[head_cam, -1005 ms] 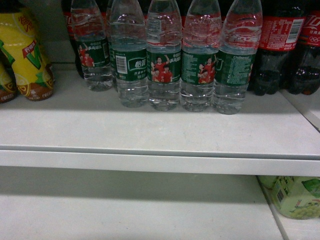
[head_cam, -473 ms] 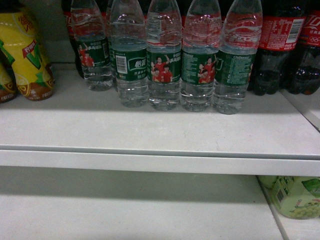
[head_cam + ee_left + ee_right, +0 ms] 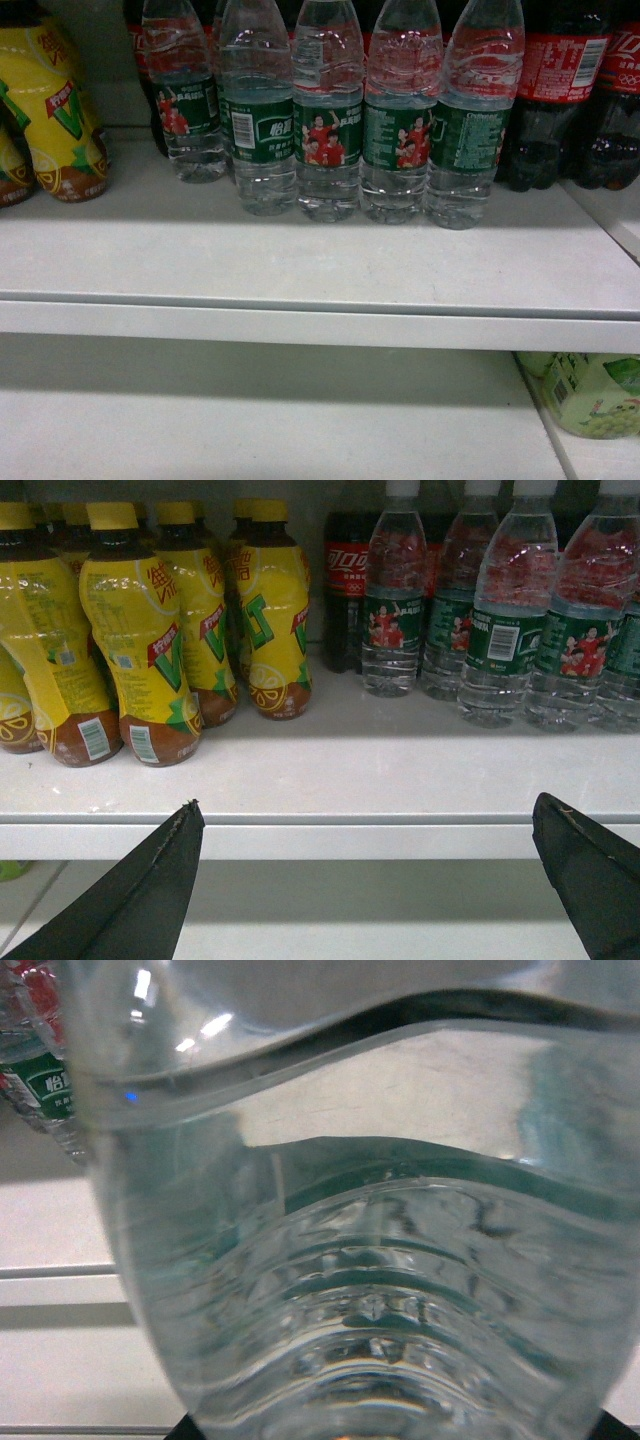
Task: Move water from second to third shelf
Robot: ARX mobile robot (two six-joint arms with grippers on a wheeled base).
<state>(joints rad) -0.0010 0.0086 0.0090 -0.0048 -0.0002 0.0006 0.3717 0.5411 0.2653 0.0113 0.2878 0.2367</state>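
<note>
On the upper shelf (image 3: 300, 270), from the head view's left, stood yellow juice bottles (image 3: 55, 110), then a row of five water bottles (image 3: 328, 120) with green labels, then dark cola bottles (image 3: 560, 90) at the right. All the water bottles stood upright, long axes vertical and necks upward, shoulder to shoulder and set back from the shelf's front edge. A pale green drink bottle (image 3: 590, 395) sat at the right end of the lower shelf (image 3: 250, 430). No gripper appeared in the head view. In the left wrist view, the left gripper (image 3: 368, 802) was spread wide with nothing between its two dark fingers (image 3: 150, 880); it hung in front of the shelf edge, below and well apart from the water bottles at upper right. In the right wrist view, one clear ribbed bottle, the water (image 3: 370, 1290), filled nearly the whole frame, directly before the camera. Its ribs ran across the picture, so its long axis ran up the frame; which end faced the camera could not be told. Of the right gripper (image 3: 398, 1428) only dark slivers showed at the bottom edge, either side of the bottle. Whether it clamped the bottle could not be determined.
</note>
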